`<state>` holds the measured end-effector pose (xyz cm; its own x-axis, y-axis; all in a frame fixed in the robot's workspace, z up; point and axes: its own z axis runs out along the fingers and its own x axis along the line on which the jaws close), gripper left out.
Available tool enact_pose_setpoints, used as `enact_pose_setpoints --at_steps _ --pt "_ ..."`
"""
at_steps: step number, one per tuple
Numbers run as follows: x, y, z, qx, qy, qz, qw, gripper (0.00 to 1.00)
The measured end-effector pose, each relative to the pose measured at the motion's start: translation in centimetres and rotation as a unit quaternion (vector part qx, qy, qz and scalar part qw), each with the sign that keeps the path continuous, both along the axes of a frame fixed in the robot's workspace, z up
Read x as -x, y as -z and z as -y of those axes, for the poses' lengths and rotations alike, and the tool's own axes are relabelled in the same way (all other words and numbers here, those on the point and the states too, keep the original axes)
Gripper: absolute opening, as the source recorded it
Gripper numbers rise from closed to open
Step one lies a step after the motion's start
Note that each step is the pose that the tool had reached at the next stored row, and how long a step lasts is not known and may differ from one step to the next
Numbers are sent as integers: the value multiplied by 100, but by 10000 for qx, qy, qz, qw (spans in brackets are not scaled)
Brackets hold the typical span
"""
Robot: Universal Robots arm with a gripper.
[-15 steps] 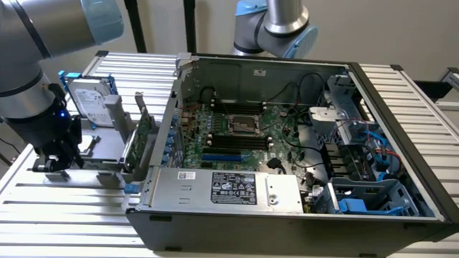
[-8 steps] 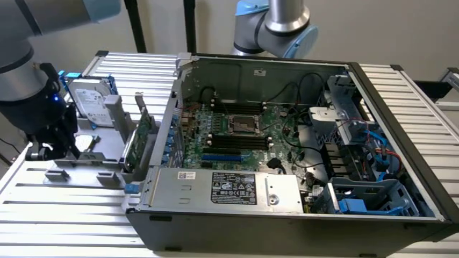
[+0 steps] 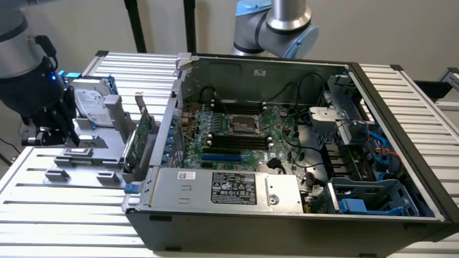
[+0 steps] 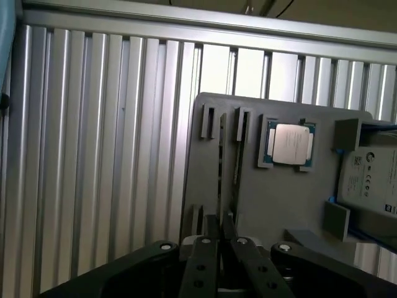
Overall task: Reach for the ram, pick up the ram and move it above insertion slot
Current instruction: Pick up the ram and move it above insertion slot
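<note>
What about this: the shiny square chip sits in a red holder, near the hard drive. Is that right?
Not quite. The holder is grey, not red, as the wrist view shows. The shiny square chip does sit in it, near the hard drive.

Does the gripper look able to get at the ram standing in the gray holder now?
No, the gripper is shut and already holds a ram stick. The gripper hangs over the gray holder, in line with the ram, whose upper edge is exposed. The held stick lies between them; the CPU sits aside.
</note>
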<state>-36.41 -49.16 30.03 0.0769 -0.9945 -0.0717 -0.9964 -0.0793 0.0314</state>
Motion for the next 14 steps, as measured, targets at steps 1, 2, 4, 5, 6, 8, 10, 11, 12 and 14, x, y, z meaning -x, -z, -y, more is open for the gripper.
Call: enact_pose_setpoints --at_steps 1,2,4,5,6,8,10,11,12,14 --pt "-29 -45 0 -10 -9 -1 10000 14" --pt "-60 -90 0 -20 -17 0 10000 14" --pt "-121 -180 1 -39 -33 -1 10000 14" --pt "-153 -226 0 -50 -41 -1 10000 14" --pt "-184 -270 1 -60 -48 -1 10000 14" --pt "-249 -362 1 -80 -64 -2 9999 14" --pt "-315 -455 2 -100 -80 -2 9999 14" --pt "-346 -500 2 -109 -89 -3 9999 14" --pt "-377 -545 2 -118 -97 -4 9999 14" --pt "-440 -637 2 -138 -116 -5 9998 14"
